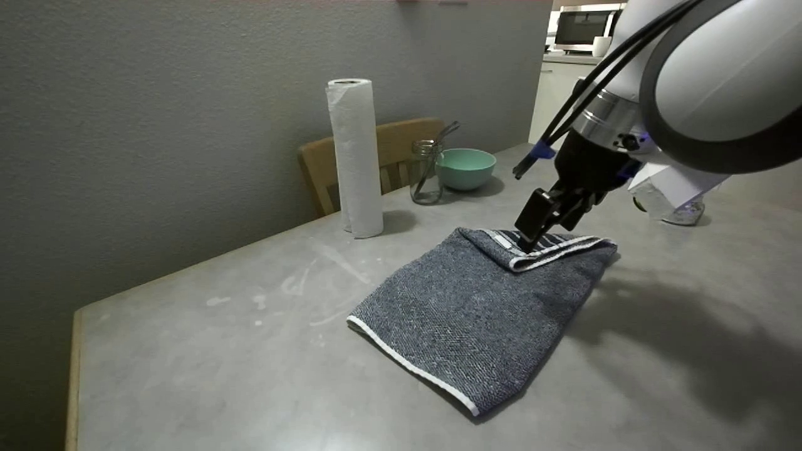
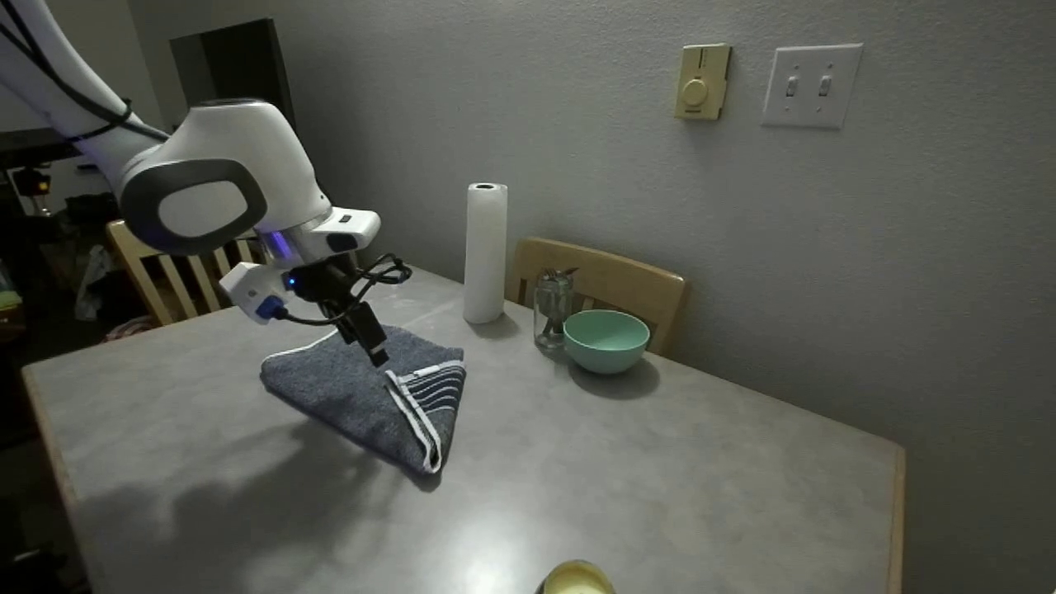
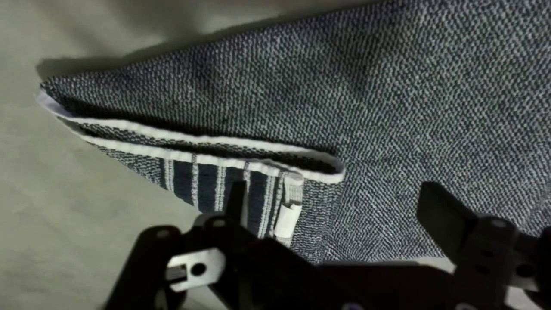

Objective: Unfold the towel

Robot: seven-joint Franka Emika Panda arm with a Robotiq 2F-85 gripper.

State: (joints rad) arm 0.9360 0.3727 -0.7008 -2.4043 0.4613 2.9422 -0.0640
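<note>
While claw (image 3: 333, 196) hangs w/ 2 jaws spread wide, towel (image 1: 463, 313) lies part-folded on tbl (image 1: 188, 369) just below

In an exterior view, the hand (image 1: 547, 235) hangs over the towel (image 1: 463, 319), at its turned-back striped end.

Rough cloth towel (image 1: 451, 319), matt paper roll (image 1: 357, 163), glass jar (image 2: 553, 312), wooden chair (image 2: 619, 276), smooth tabletop (image 2: 742, 487)

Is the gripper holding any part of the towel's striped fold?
No, the wrist view shows the gripper wide open, with none of the towel pinched in it.
</note>
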